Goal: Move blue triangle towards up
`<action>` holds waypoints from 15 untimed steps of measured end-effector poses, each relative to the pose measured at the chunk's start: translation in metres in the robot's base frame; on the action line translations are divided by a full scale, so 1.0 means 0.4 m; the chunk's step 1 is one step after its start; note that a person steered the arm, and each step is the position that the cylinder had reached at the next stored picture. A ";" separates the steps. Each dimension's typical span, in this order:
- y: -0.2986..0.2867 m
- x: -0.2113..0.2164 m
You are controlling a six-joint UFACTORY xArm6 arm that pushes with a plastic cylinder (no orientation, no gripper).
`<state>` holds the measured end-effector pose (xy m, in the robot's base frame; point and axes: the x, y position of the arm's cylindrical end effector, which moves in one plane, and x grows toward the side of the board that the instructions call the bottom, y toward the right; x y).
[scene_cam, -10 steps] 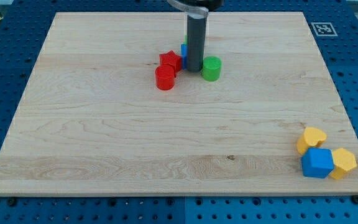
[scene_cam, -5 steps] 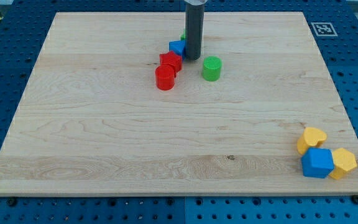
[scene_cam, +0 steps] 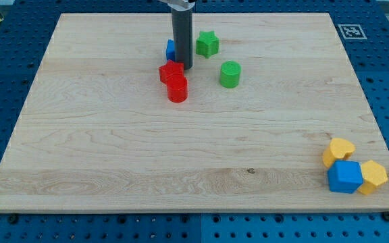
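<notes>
The blue triangle (scene_cam: 170, 50) lies near the view's top centre, mostly hidden behind my rod, only its left edge showing. My tip (scene_cam: 183, 67) rests on the board just to its right and slightly below it, touching or nearly touching it. A red star-like block (scene_cam: 171, 71) sits right beside the tip on its left, with a red cylinder (scene_cam: 177, 89) just below that.
A green star (scene_cam: 207, 44) lies right of the rod and a green cylinder (scene_cam: 229, 73) below it. At the view's bottom right are a yellow heart (scene_cam: 338, 150), a blue block (scene_cam: 345, 176) and a yellow block (scene_cam: 373, 177). A marker tag (scene_cam: 350, 31) sits at the top right corner.
My rod has moved left and slightly up. The blue triangle and the red star-like block have shifted left with it. The green star has come into sight on the rod's right.
</notes>
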<state>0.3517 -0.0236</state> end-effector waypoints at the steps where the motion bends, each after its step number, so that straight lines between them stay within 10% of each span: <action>1: 0.000 -0.006; 6: -0.106 -0.197; 15: -0.178 -0.143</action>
<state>0.2943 -0.0950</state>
